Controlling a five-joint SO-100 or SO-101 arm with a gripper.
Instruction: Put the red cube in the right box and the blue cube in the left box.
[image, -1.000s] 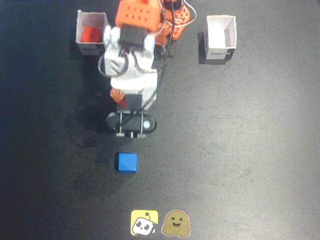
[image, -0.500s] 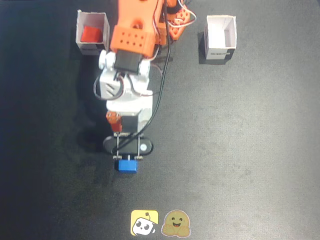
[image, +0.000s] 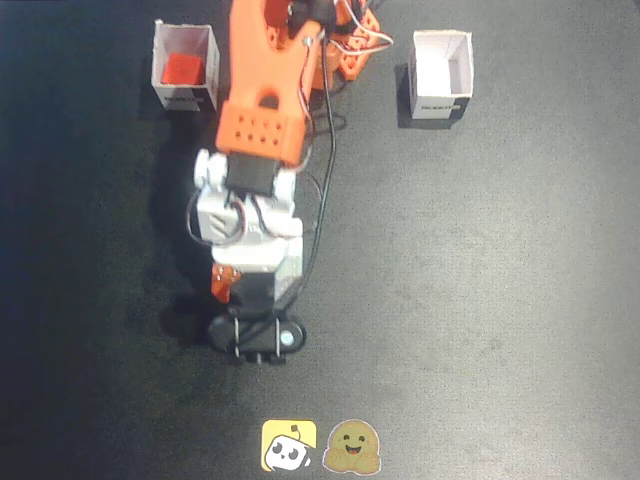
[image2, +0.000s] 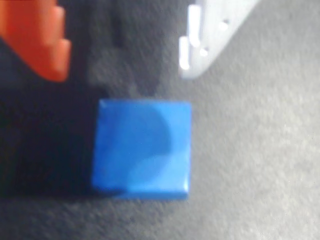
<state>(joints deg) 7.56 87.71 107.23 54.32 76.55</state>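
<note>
Reaching farther forward, the gripper (image2: 122, 60) now covers the small bright blue plastic cube (image2: 142, 147), spread jaws above it, not touching, on the dark bench (image: 480, 300).

The fixed view is evenly but dimly lit, the dark bench (image: 500, 300) swallowing most of the light — only the two white boxes (image: 441, 75) at the top and the arm's white housing (image: 250, 225) read bright, close to washed out. A soft shadow spreads to the left of the arm. The wrist view is blurred throughout: the blue cube (image2: 142, 147) has soft edges and a curved shadow across its top face, and darkness pools at its left.
</note>
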